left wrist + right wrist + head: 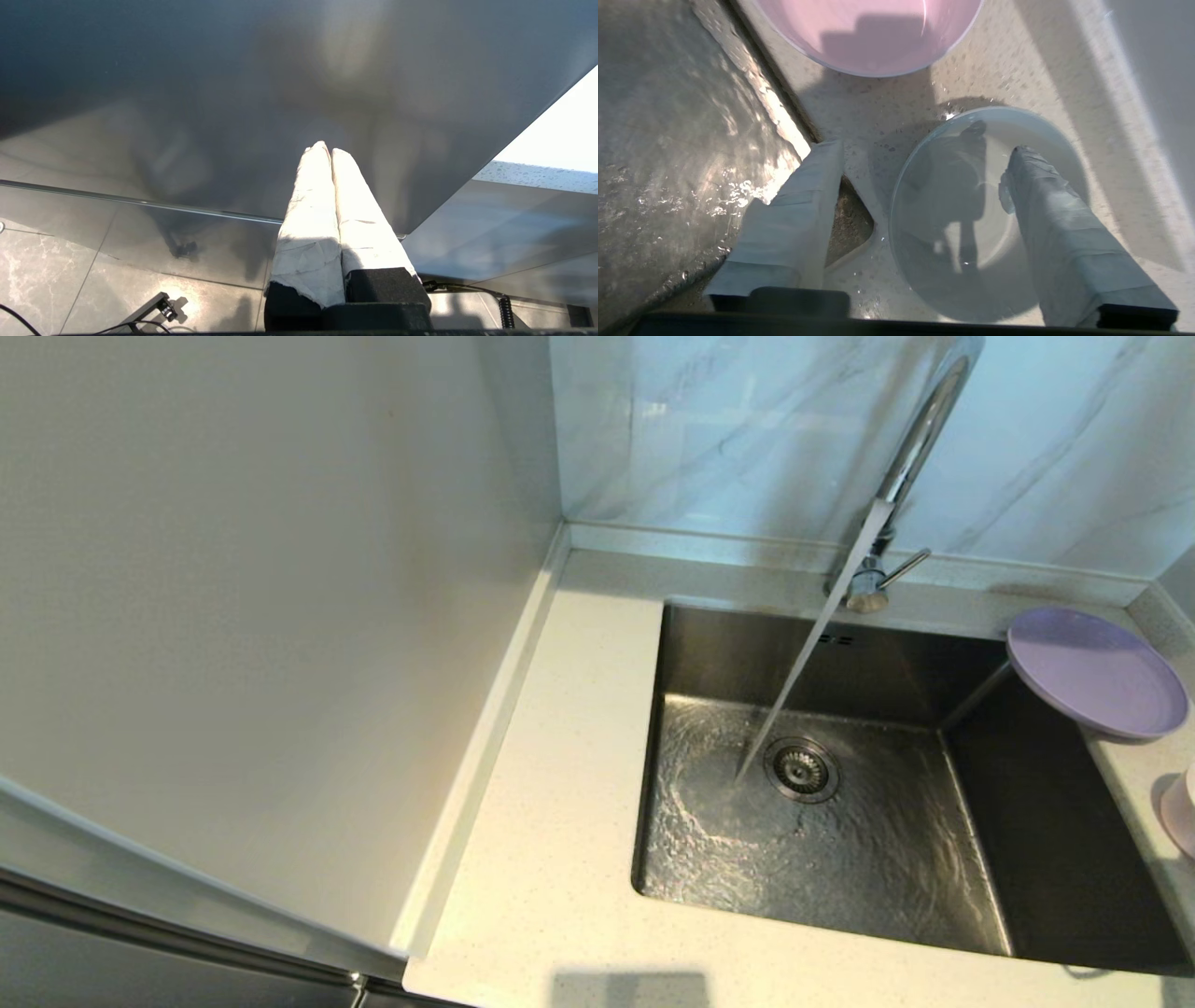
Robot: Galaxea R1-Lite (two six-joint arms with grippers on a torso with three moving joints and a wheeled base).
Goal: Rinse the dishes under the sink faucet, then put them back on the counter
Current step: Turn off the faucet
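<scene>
Water runs from the chrome faucet (910, 448) into the steel sink (709, 644) beside its drain strainer (801, 769). The lavender plate (1097, 672) lies on the counter (551, 803) at the sink's far right corner, its edge over the basin. The pink bowl (1181, 812) (873, 32) stands on the right counter strip. My right gripper (924, 148) is open over a small pale whitish bowl (952, 210) on that strip, one finger inside it and the other outside, by the sink edge. The left gripper (327, 148) is shut on nothing, parked low before a grey panel.
The faucet's thin lever (904, 567) points to the right. A white wall panel (233, 616) stands along the counter's left side and the marble wall (747, 420) behind. The rippling wet basin floor (668, 140) lies right beside the right gripper.
</scene>
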